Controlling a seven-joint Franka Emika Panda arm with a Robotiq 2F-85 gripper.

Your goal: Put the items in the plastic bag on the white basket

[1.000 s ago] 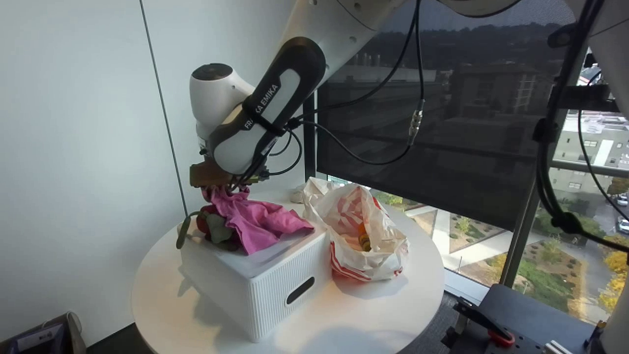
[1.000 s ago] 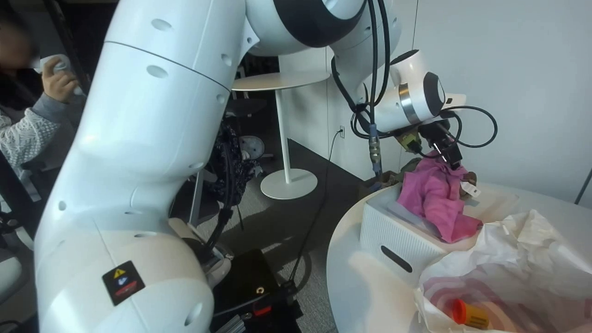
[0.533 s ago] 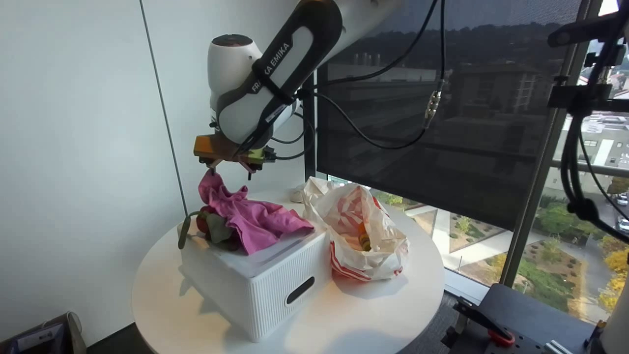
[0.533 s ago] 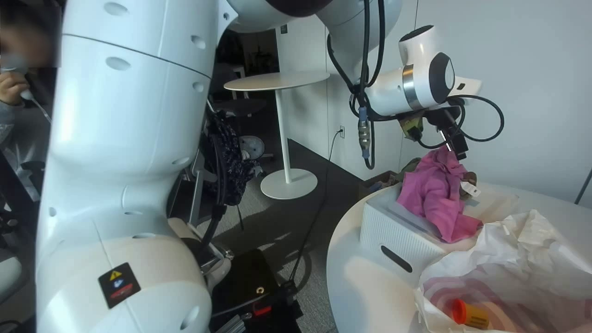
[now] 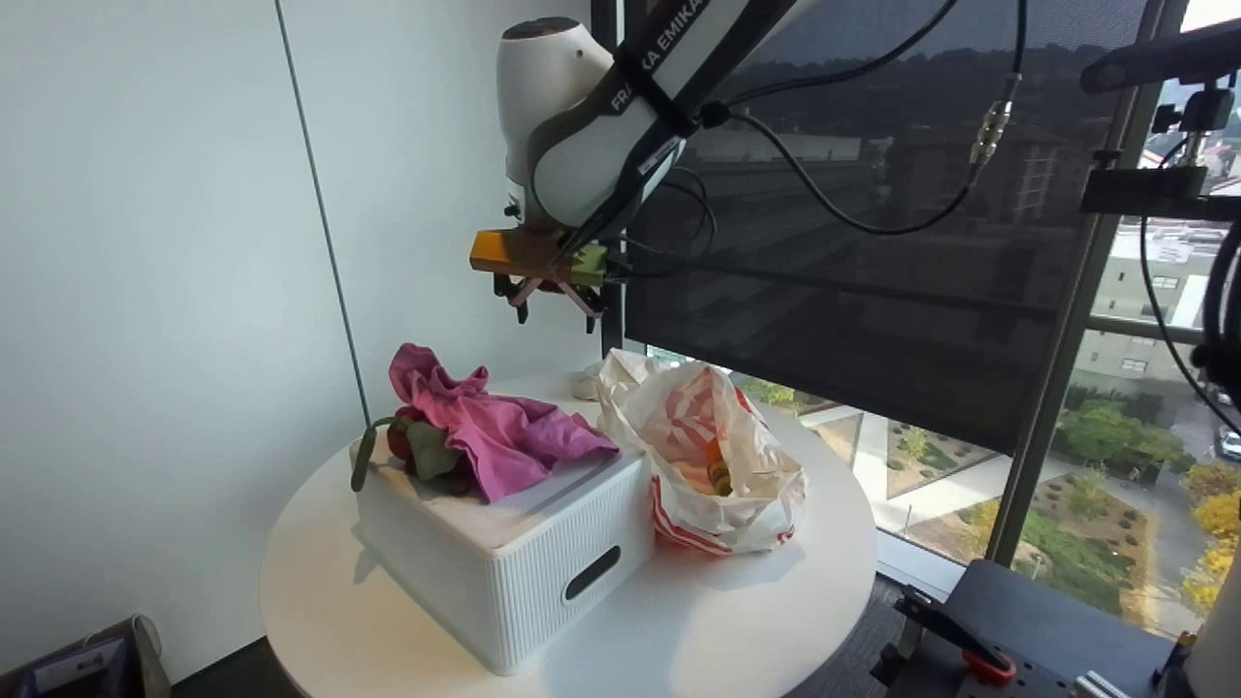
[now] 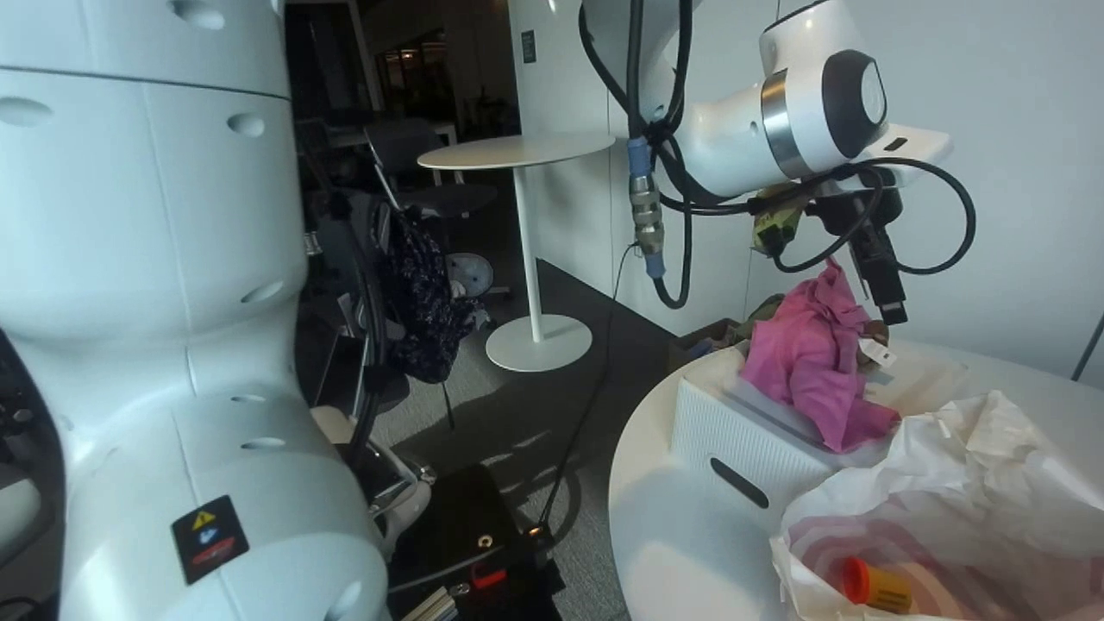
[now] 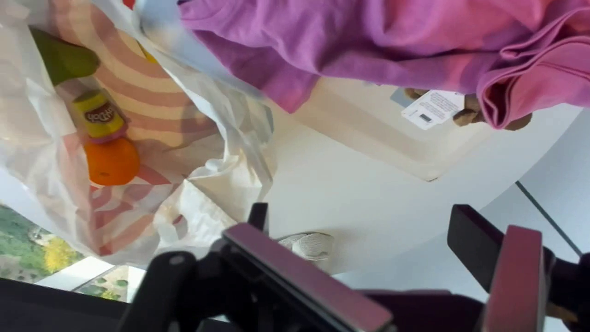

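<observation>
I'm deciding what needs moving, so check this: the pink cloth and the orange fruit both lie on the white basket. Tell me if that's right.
Not quite: the orange fruit lies in the plastic bag, as the wrist view shows. The pink cloth does lie on the white basket.

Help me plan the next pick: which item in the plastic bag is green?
The green piece, upper left in the wrist view, partly behind an edge of the plastic bag. The labelled tub is mostly yellow, the round fruit orange.
</observation>
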